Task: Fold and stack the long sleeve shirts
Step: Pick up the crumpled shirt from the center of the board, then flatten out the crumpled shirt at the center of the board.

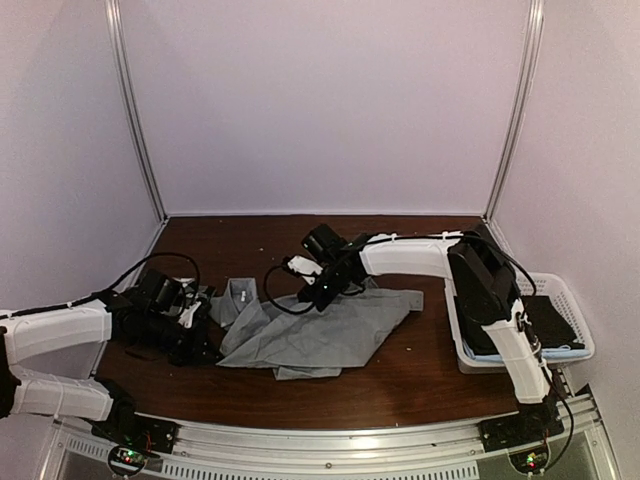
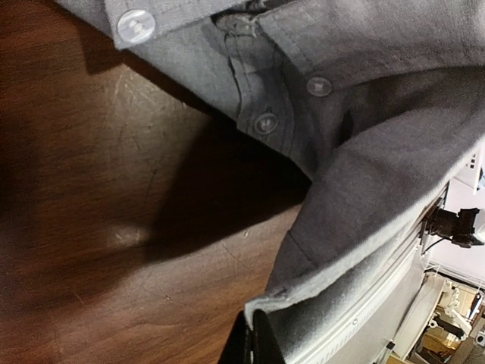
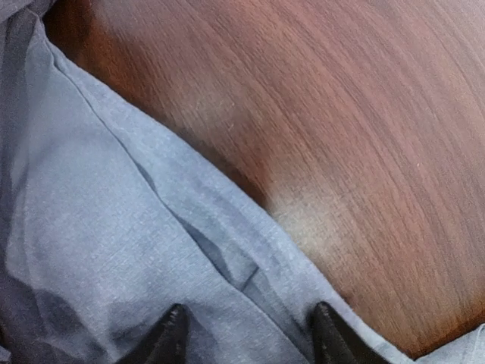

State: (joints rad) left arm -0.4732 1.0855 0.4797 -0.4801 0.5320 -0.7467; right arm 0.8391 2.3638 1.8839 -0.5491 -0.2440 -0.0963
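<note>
Nearest, the left gripper sits low on the table, at about 9 o'clock from the shirt. Its fingers are pressed together, and the shirt's hem appears nipped between them, though only the very tips show in the left wrist view. In that view the grey cloth rises from the tips toward 1 o'clock. Small round buttons sit along a placket further up, with bare brown wood to the left.

The shirt lies crumpled in the middle of the table, partly spread. Its collar is at the 10 o'clock end, close to the left gripper, and one corner reaches out toward 2 o'clock.

At 3 o'clock from the shirt, beside the right arm's upright links, stands a white basket with a dark flat thing lying in it.

Farther back, the right arm reaches over from the right. The right gripper is down at the shirt's far edge, near 12 o'clock. Its two fingertips stand apart, with wrinkled grey cloth showing beneath and between them and nothing clamped. Bare wood lies just beyond the hem.
</note>
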